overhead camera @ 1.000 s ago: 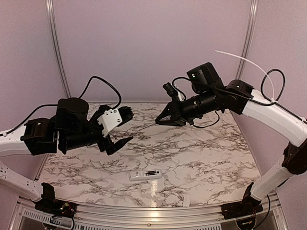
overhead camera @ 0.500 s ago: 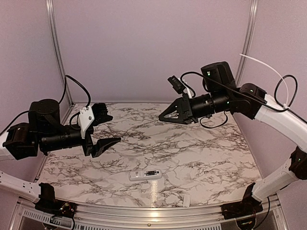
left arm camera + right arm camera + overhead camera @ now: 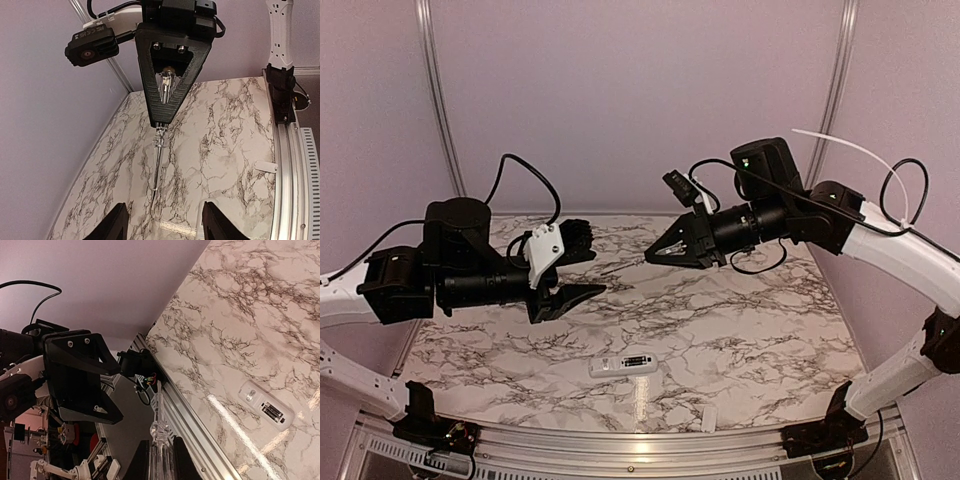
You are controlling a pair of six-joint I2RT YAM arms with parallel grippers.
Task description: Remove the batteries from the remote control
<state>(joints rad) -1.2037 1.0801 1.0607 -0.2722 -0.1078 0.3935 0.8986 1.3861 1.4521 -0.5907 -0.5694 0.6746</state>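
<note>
Marble table | left end effector aloft, parted | right end effector opposite, grips tool

You will find the remote control lying on the table near its front edge, about midway between the arm bases. The batteries sit in its compartment. A small flat piece lies apart to its right, nearer the edge. Above the table, the left gripper faces the right gripper, and the thin stick in the right gripper points toward the left one.
</note>
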